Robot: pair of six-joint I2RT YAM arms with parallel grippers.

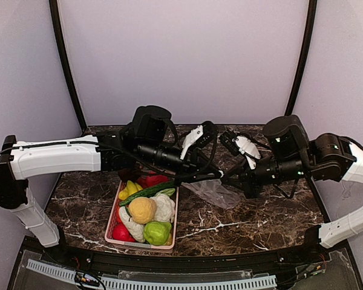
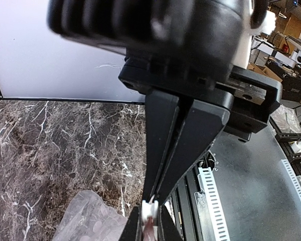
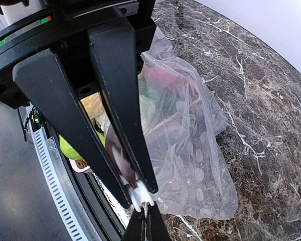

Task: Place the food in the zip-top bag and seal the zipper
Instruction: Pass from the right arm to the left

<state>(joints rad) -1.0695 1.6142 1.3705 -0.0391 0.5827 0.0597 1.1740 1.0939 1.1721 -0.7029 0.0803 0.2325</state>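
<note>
Plastic of the zip-top bag (image 1: pixel 215 192) is being held up by its mouth edge between the two arms, which are meeting tip to tip over the middle of the marble tabletop (image 1: pixel 260 217). The left jaws are being pressed together on that edge: in the left wrist view only a sliver of white and the pale pinkish zipper (image 2: pixel 149 228) is being shown at their tips. The right jaws are likewise being kept nearly closed on the same edge, with a small white piece being nipped between their tips, and the dotted film is being left to sag below and beyond them. Food is being kept in the pink slatted basket (image 1: pixel 139 244), just to the left of the bag: a yellow-orange ball (image 1: pixel 142 209), a white cauliflower (image 1: pixel 165 207), a green round fruit (image 1: pixel 156 232), a red fruit (image 1: pixel 121 232), a green cucumber (image 1: pixel 146 192) and a yellow banana (image 1: pixel 129 190) are being seen piled there. Red and green shapes are being glimpsed through the film in the right wrist view, and whether they are inside the bag or behind it cannot be told there.
</note>
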